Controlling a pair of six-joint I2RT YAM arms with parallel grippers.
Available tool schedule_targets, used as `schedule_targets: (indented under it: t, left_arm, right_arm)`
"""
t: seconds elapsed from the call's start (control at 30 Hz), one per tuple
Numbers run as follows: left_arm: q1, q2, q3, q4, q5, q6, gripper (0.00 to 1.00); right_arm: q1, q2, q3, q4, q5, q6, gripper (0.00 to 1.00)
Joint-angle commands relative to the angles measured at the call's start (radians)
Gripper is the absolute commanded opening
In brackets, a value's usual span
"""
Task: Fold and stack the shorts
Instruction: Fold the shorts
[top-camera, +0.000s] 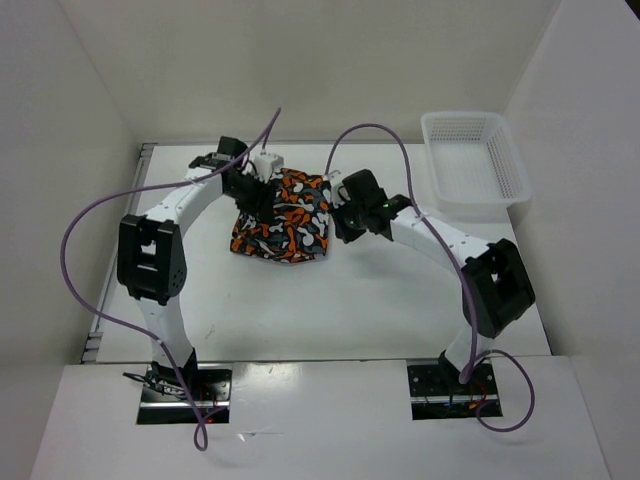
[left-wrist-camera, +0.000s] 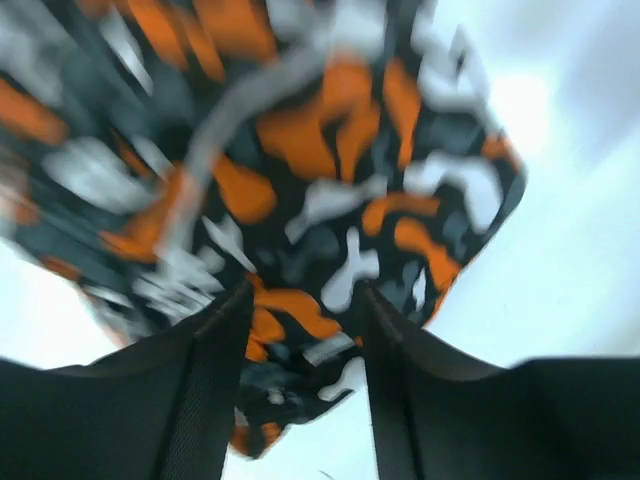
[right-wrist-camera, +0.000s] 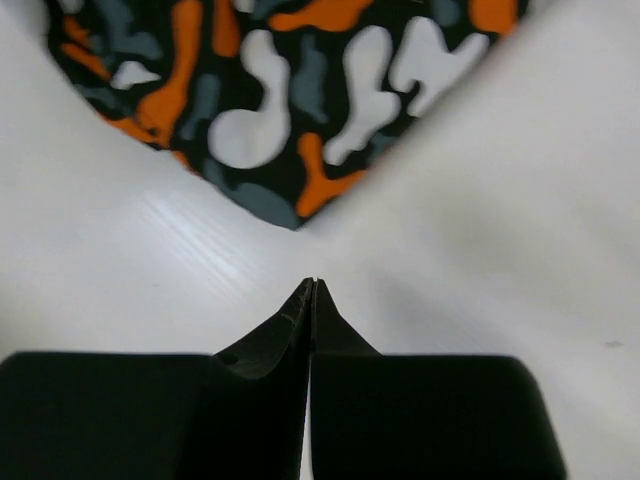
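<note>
One pair of shorts lies skewed, a corner pointing at the right fingers, pressed together. The left fingers are open above its cloth, holding nothing.

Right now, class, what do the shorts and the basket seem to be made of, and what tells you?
The shorts: soft cloth, matte and printed. They lie folded, with limp, rounded edges; whether the cloth is woven or knit is unclear. The basket: probably moulded white plastic. Its thin, stiff lattice walls hold their shape.

Orange, white, black and grey camouflage shorts lie folded on the table.
</note>
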Motion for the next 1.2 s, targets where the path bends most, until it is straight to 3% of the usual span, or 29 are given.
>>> schedule_targets:
  t: [0.0,0.27,0.43,0.53,0.57,0.7,0.73,0.8,0.83,0.93,1.17]
  left_arm:
    - [0.003,0.023,-0.126,-0.014,0.023,0.019,0.51]
    - [0.003,0.111,-0.215,0.058,-0.034,0.008,0.49]
    - [-0.016,0.102,-0.234,0.08,-0.052,0.008,0.56]
    - [-0.026,0.091,-0.283,0.106,-0.072,0.008,0.67]
    - [-0.026,0.074,-0.283,0.106,-0.073,0.008,0.78]
    - [-0.026,-0.03,-0.266,0.106,-0.111,-0.001,0.98]
    - [-0.026,-0.08,-0.233,0.106,-0.12,-0.001,1.0]
    - [-0.026,-0.154,-0.192,0.106,-0.129,-0.01,1.0]
    - [-0.026,-0.177,-0.174,0.097,-0.129,-0.01,1.0]
    - [-0.017,-0.216,-0.107,0.072,-0.129,-0.047,1.0]
    - [0.095,-0.23,-0.212,0.094,-0.116,-0.124,1.0]
  right_arm:
    - [-0.07,-0.018,0.049,-0.034,0.067,-0.061,0.0]
    - [-0.153,-0.043,0.083,-0.054,0.131,-0.12,0.0]
    - [-0.163,-0.11,0.072,-0.064,0.16,-0.143,0.0]
    - [-0.163,-0.155,0.045,-0.064,0.16,-0.143,0.0]
    - [-0.163,-0.164,0.045,-0.073,0.17,-0.143,0.01]
    - [-0.163,-0.198,0.045,-0.091,0.199,-0.152,0.12]
    - [-0.172,-0.211,0.055,-0.091,0.209,-0.152,0.22]
    - [-0.186,-0.222,0.055,-0.091,0.197,-0.14,0.31]
    - [-0.195,-0.234,0.055,-0.091,0.197,-0.13,0.44]
    - [-0.195,-0.26,0.033,-0.082,0.165,-0.085,0.55]
    - [-0.195,-0.135,-0.018,0.037,-0.137,0.239,0.64]
